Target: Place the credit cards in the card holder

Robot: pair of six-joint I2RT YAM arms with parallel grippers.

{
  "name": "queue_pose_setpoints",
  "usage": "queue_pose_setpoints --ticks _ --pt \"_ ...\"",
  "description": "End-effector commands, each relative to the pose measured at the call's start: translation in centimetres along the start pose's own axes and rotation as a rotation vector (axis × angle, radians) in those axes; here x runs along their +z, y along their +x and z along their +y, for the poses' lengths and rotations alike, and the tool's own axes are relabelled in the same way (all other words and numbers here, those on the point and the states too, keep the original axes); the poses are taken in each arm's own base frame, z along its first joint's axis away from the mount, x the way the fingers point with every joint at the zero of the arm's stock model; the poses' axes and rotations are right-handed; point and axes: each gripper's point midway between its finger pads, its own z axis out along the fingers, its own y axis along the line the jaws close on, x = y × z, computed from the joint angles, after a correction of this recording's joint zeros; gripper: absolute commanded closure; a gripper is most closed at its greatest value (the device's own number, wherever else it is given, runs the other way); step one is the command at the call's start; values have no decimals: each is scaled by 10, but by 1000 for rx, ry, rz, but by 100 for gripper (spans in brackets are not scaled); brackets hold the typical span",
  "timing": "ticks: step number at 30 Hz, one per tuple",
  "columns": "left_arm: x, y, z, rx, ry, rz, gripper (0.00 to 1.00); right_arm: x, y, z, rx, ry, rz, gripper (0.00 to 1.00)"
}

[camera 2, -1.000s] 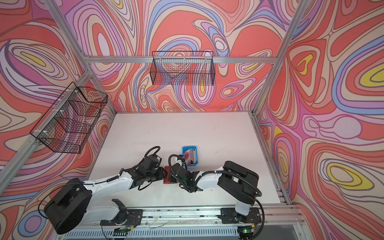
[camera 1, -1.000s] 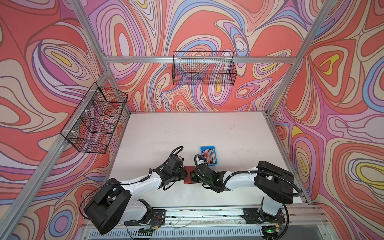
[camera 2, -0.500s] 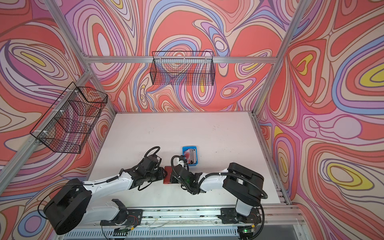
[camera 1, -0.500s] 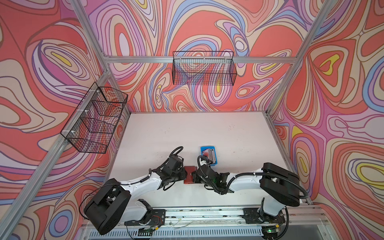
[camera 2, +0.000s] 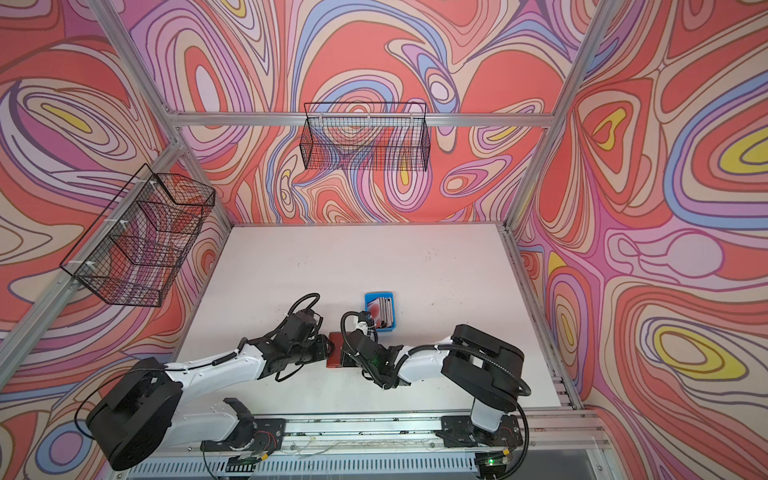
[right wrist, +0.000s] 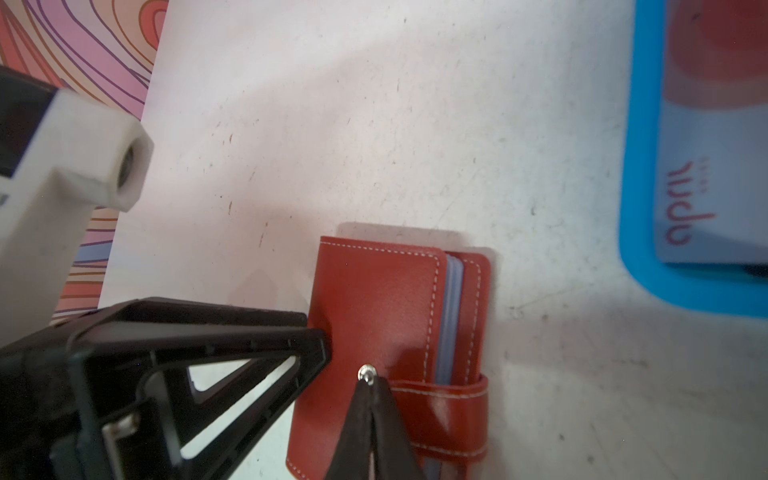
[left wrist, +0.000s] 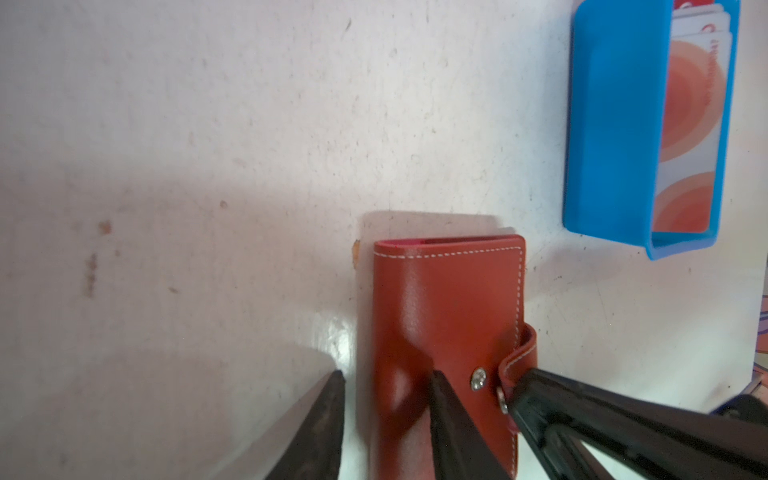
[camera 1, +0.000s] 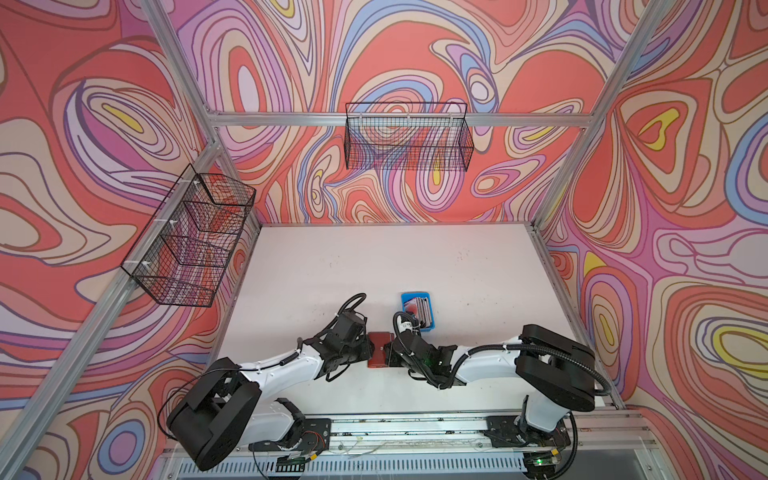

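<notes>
Card holder (camera 1: 379,348) lies flat on table (camera 1: 374,266) between both arms, covers folded together. Its long axis runs away from the base, spine toward the left arm, strap (right wrist: 451,392) side toward the right. Left gripper (left wrist: 386,376) is part open astride the spine edge, one finger on the cover. Right gripper (right wrist: 371,388) is closed tight at the strap tab by the snap stud (right wrist: 367,371); tab possibly pinched, view unclear. Beyond, credit cards (left wrist: 685,116) sit stacked in blue tray (left wrist: 611,124), nearer the right arm.

Left fingers (left wrist: 453,428) slightly parted; right fingers (right wrist: 357,436) pinched fully shut, tips together
</notes>
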Motion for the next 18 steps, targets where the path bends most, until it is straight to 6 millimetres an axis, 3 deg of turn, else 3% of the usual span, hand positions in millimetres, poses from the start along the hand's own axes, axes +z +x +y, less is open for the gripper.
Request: queue_pose_setpoints --ticks 1,18 --pt "1 24 31 -10 -100 74 63 4 -3 9 -3 -22 -15 100" --pt "-1 27 21 -18 -36 85 65 6 -7 16 -5 -44 -31 100"
